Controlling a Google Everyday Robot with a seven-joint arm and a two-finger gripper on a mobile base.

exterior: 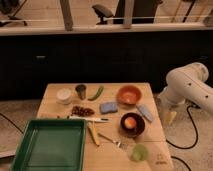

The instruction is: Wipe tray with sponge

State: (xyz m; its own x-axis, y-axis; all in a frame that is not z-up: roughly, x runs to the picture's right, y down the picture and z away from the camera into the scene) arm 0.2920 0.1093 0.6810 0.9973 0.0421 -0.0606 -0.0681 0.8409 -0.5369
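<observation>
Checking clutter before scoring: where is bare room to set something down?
Bare: inside the tray; the front strip of table between tray and green cup. Crowded: the middle, around the sponge, orange bowl, dark bowl and fork. The gripper hangs beyond the table's right edge.

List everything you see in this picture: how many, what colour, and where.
tray: one, green, front left
sponge: one, blue, centre
orange bowl: one, orange, back right
dark bowl: one, brown, right of centre
slab: one, blue-grey, right edge
white cup: one, white, back left
dark cup: one, grey, beside white cup
long item: one, green, back centre
snack pile: one, reddish-brown, left of sponge
stick: one, white, behind tray
utensil: one, yellow, right of tray
fork: one, silvery, front centre
small cup: one, pale green, front right
arm: one, white, right of table
claw: one, yellowish, hanging beside table's right edge
</observation>
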